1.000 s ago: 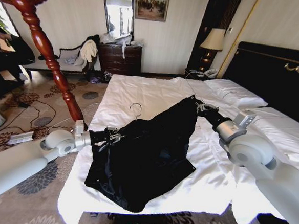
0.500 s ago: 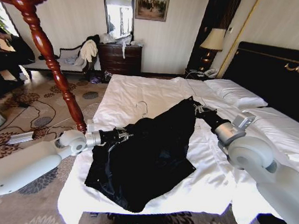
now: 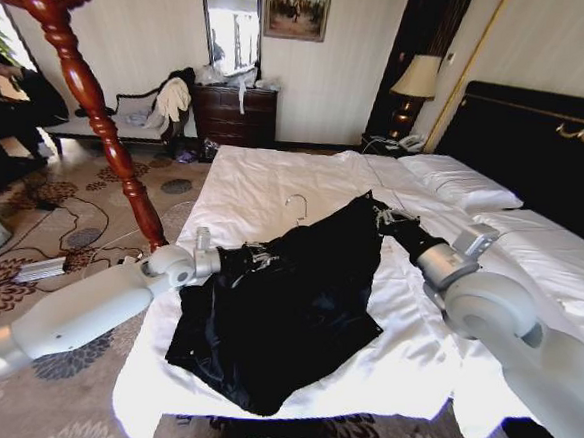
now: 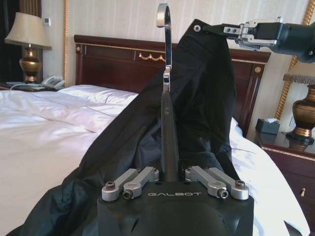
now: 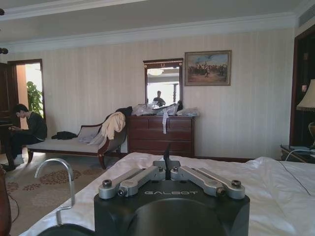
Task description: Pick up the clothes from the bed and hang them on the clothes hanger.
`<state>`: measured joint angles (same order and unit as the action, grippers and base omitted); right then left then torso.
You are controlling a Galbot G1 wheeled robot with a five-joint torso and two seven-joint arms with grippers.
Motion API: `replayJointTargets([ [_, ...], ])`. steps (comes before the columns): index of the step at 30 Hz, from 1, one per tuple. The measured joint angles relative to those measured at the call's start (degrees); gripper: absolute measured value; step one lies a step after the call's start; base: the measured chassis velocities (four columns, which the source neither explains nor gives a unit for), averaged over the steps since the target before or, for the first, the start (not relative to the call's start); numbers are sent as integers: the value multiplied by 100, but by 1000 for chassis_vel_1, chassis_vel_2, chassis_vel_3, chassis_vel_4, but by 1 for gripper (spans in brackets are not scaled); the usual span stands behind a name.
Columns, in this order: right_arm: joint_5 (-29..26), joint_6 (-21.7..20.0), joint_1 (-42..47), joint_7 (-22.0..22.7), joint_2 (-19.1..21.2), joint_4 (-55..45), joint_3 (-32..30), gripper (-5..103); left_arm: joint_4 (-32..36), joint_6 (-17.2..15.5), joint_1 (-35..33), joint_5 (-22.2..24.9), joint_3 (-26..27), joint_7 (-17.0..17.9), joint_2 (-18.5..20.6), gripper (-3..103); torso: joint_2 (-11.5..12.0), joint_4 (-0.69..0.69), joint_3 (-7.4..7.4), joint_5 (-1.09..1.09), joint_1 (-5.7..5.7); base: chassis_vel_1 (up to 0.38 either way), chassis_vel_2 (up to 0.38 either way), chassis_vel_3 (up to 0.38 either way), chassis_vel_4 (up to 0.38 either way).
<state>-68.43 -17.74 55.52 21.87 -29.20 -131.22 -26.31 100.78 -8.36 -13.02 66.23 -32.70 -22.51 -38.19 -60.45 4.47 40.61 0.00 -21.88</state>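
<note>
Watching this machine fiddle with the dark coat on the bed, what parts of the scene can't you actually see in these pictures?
- Slim black hanger with silver hook: shoulders buried in the shiny black garment, head view.
- Right gripper: head view, fingertips lost against the black cloth.
- Left gripper: head view, fingertips lost in dark folds.
- White-sheeted bed: right side cut off by the frame.

The clothes point(image 3: 291, 309) are black cloth, soft and a little shiny, with folds. The bed point(image 3: 265, 177) has white cloth sheets, smooth but wrinkly. Its headboard point(image 3: 538, 146) looks like dark glossy wood with gold trim. The clothes hanger point(image 4: 169, 142) has a matt black body and a shiny silver metal hook. The left gripper point(image 4: 170, 179) has dull grey metal links on a matt black plastic body. At ten o'clock, the coat stand point(image 3: 81, 84) is glossy red-brown wood.
</note>
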Motion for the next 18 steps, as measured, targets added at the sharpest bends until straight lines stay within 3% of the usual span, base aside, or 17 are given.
replayJointTargets([
  [10,-358,-28,-124,107,5,-182,-16,0,-541,-55,463,-111,-72,611,-612,16,0,1,0,1,-1,0,0,0,0],
  [18,-391,-32,-124,120,34,-205,-93,0,-543,-80,597,-124,133,866,-423,16,0,-1,0,0,0,0,0,0,0],
])
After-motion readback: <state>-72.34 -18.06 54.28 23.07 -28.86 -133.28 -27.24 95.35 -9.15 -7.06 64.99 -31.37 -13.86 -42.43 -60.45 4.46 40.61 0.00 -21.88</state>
